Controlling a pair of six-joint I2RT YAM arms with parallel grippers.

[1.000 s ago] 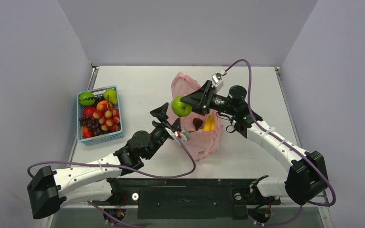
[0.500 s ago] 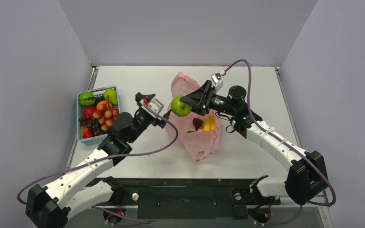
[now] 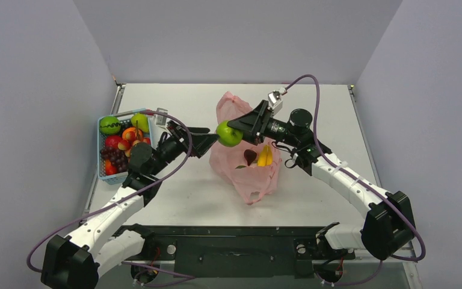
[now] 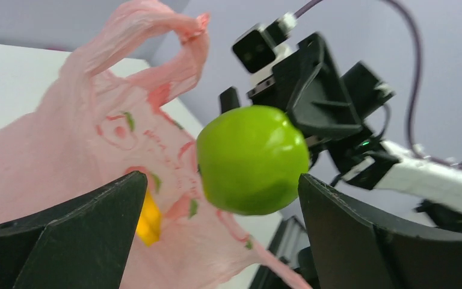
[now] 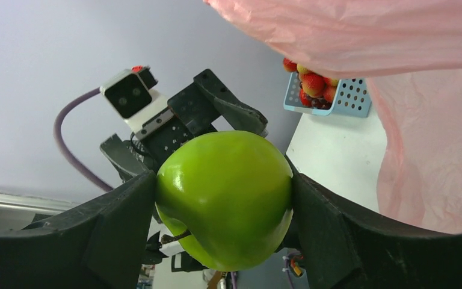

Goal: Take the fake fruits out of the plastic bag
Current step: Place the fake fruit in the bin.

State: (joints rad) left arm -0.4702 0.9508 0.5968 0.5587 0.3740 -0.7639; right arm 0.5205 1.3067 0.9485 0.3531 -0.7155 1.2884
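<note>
The left claw (image 3: 206,139) is now turned round at the bag's left side and spread wide toward the apple (image 5: 224,198), which is gripped by the right claw (image 3: 233,131) above the bag; a handover seems intended.

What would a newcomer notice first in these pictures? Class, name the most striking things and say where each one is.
A bright green apple is gripped in the right claw, mid-table, by the crumpled pink plastic bag. The left claw stands open just to the apple's left, not touching it. A blue basket heaped with fruit sits at the table's left edge.
</note>
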